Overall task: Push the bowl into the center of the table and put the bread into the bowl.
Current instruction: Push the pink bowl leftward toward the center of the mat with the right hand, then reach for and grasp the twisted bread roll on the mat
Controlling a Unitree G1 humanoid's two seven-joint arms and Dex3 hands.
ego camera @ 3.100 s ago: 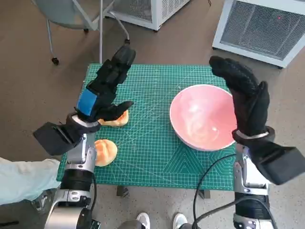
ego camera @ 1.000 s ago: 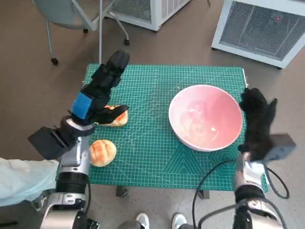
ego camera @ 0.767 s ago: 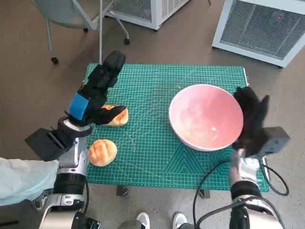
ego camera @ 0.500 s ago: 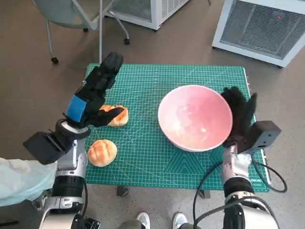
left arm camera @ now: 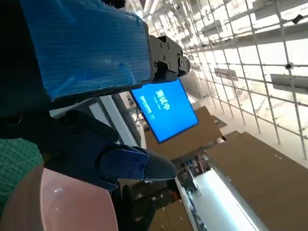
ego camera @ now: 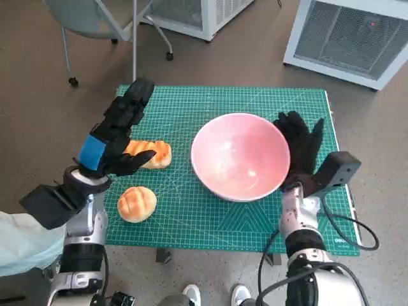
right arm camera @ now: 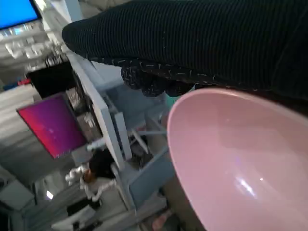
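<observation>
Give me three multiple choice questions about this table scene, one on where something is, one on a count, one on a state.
1. Where does the right hand lie?
A. against the outer side of the pink bowl
B. on the round bun
C. off the mat, on the floor

2. How many pieces of bread lie on the green mat?
A. one
B. two
C. four

3. What is in the bowl?
A. a bun
B. a spoon
C. nothing

Answers: 1 A, the glove lies flat against the bowl's rim. 2 B, the long roll and the round bun lie near the left hand. 3 C, the head view shows only bare pink inside.
</observation>
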